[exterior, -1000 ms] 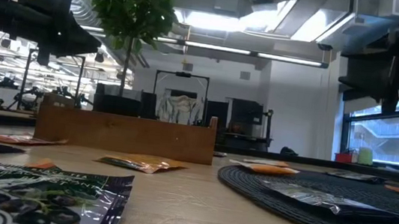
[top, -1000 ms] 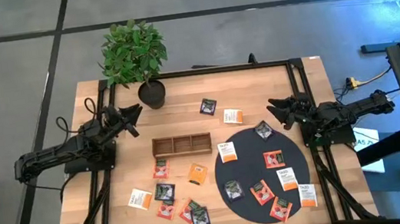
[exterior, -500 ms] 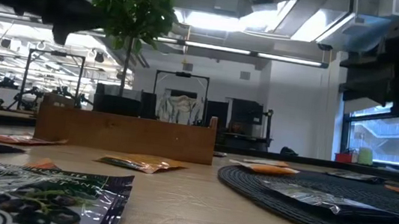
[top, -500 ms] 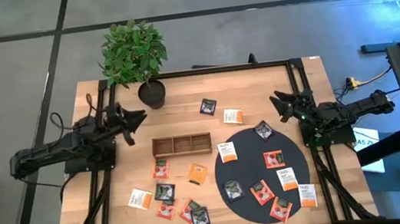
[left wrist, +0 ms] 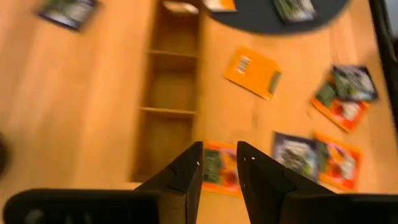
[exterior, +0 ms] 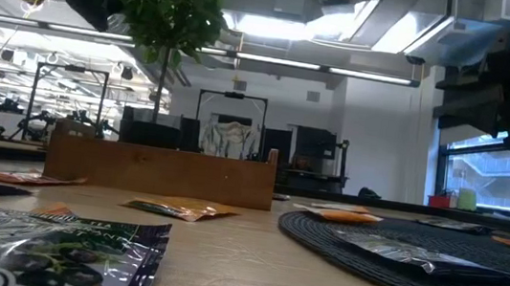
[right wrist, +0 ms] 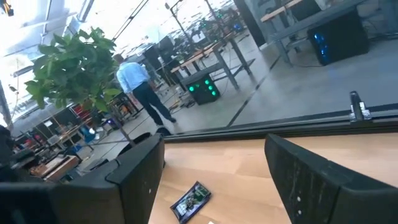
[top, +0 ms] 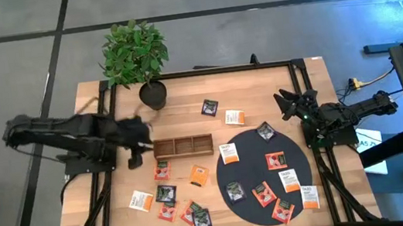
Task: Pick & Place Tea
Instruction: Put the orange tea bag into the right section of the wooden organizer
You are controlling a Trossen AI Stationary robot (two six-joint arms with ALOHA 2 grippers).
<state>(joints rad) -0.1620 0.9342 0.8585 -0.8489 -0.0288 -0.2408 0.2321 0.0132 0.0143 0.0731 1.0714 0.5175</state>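
Note:
Tea sachets lie flat and scattered: a red-orange one (top: 162, 170) near the wooden tray (top: 182, 146), an orange one (top: 199, 176), a dark one (top: 209, 107), a white one (top: 234, 116), and several on the black mat (top: 269, 190). My left gripper (top: 134, 149) hangs above the table by the tray's left end, tipped downward. It is open by a narrow gap (left wrist: 219, 163), through which the red-orange sachet (left wrist: 217, 171) shows far below. My right gripper (top: 288, 103) waits wide open (right wrist: 214, 165) at the table's right side, empty.
A potted plant (top: 137, 55) stands at the far left corner, its pot (top: 153, 96) just beyond the left gripper. A black frame (top: 293, 66) runs along the table's edges. More sachets (top: 187, 212) cluster near the front edge. A person (right wrist: 140, 87) walks in the room beyond.
My left gripper has swung from beside the plant pot toward the table's near side and the tray's left end. It has tipped from level to pointing down. My right gripper has stayed in place and turned a little at the wrist.

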